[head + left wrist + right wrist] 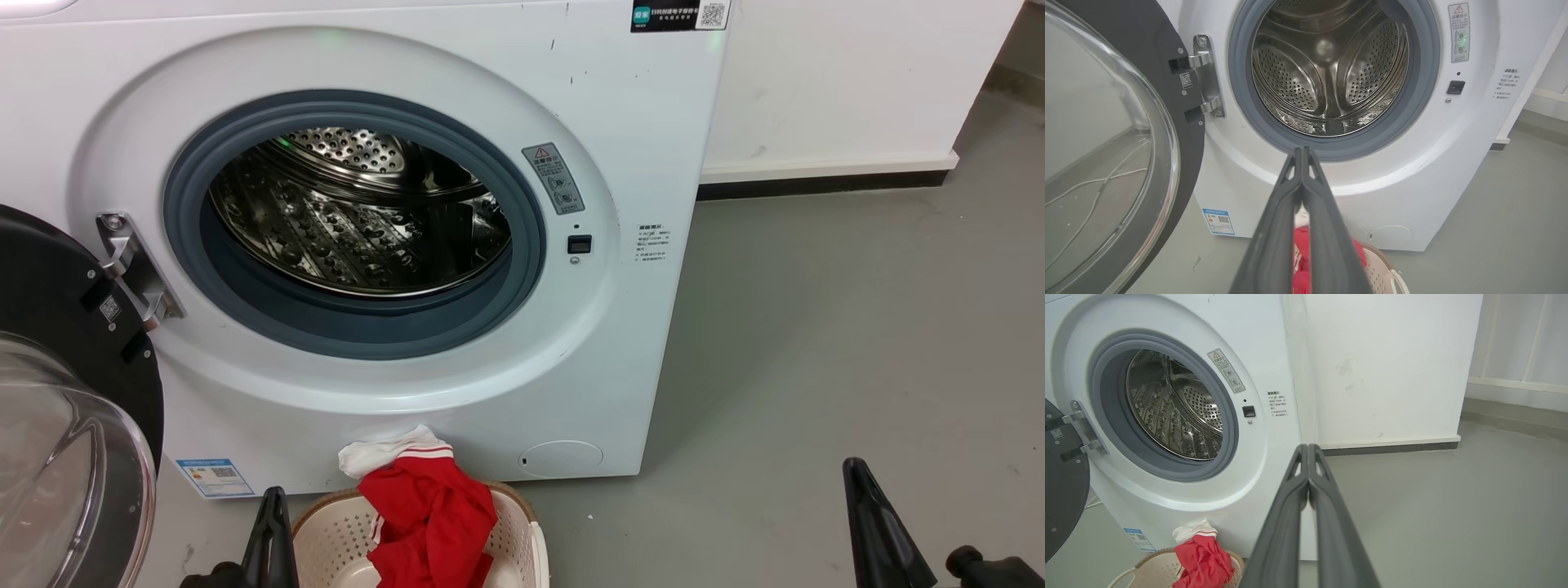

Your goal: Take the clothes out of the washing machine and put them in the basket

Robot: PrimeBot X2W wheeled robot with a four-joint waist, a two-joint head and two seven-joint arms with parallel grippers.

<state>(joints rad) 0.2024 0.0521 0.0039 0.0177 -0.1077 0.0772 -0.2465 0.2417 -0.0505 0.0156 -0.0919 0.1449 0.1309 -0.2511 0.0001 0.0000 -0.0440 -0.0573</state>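
Observation:
The red clothes [429,510] with a white ribbed cuff lie in the cream basket [326,535] on the floor, draped over its far rim against the washing machine [620,163]. The machine's steel drum [359,212] shows bare metal, and its black-framed glass door [57,392] hangs open at the left. My left gripper [1303,150] is shut with nothing in it, raised above the basket [1382,265] and the clothes [1300,249]. My right gripper [1307,447] is also shut and empty, off to the right of the basket [1155,565] and clothes [1202,559].
Grey floor [857,327] stretches to the right of the machine up to a white wall [849,73] with a dark skirting strip. The open door stands out on the left at gripper height. Thin white cables [1094,183] lie on the floor behind the glass.

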